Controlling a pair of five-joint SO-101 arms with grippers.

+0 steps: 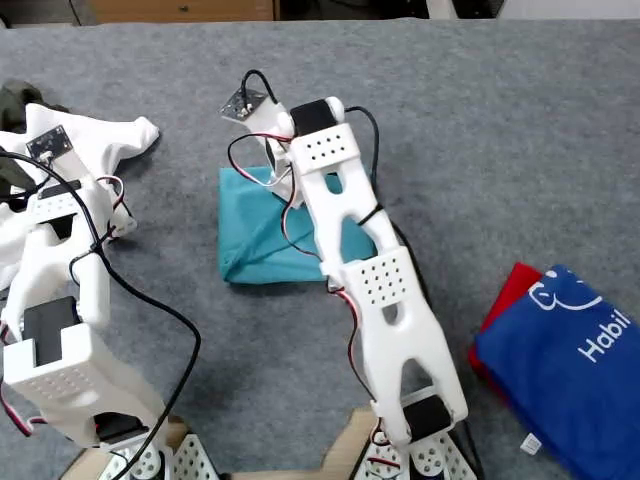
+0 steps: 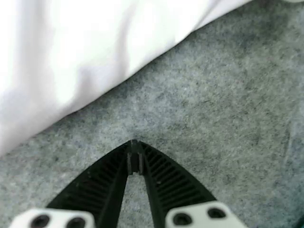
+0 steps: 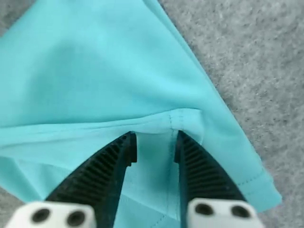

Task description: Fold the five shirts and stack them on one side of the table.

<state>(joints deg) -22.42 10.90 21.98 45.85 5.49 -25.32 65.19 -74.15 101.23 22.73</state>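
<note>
Right claw (image 3: 155,138) narrowly parted on teal shirt (image 3: 104,71); left claw (image 2: 134,148) closed (seemingly empty).

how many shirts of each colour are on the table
white shirt: 1
teal shirt: 1
blue shirt: 1
red shirt, under the blue one: 1
dark green shirt, only a corner showing at the table's edge, so likely a shirt: 1
total: 5
</note>
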